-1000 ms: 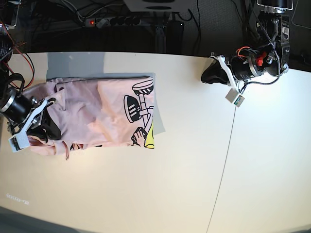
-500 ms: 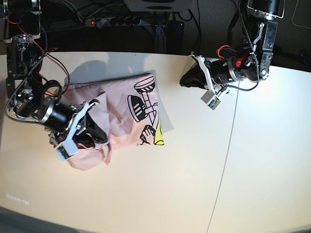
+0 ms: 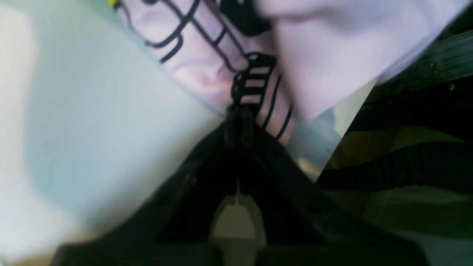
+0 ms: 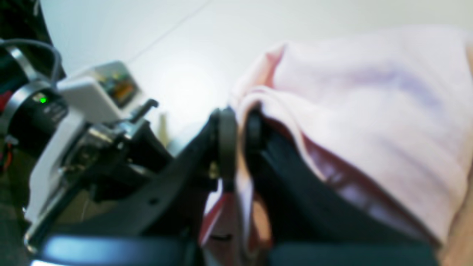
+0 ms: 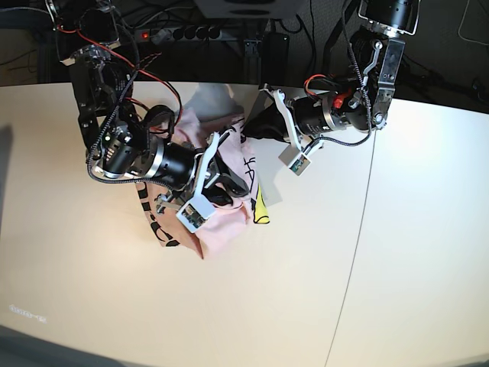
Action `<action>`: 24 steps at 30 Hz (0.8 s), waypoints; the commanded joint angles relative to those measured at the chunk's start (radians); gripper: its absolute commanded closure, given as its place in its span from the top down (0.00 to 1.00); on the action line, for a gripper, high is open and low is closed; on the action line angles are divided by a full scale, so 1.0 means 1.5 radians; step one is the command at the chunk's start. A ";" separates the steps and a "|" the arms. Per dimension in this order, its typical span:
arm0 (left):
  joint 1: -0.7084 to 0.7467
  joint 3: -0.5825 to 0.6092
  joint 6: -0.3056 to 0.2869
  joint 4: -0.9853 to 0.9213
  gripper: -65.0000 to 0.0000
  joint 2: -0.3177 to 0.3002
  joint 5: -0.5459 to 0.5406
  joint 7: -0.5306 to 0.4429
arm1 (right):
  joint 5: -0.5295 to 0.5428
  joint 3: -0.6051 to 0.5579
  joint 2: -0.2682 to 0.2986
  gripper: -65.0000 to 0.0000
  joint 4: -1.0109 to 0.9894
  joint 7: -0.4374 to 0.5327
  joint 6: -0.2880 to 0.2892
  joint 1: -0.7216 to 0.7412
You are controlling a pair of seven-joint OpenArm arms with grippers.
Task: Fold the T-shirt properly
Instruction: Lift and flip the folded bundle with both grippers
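Crumpled pale pink T-shirt, soft bunched folds, pinched in right gripper

Right arm reaching in from the base view's left, forearm angled down toward the middle, wrist wrapped in red and black cables. Right gripper pinched tight on a fold of the T-shirt, pink cloth caught between the two pads. Left arm hanging down from the upper right of the base view, elbow bent, wrist turned inward. Left gripper fully closed, tips together at the cloth's printed edge, hold unclear.
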 commanded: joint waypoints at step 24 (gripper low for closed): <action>0.003 -0.038 0.004 0.024 0.00 -0.003 -0.047 0.113 | 0.024 -0.042 -0.112 0.37 -0.084 0.063 0.011 0.012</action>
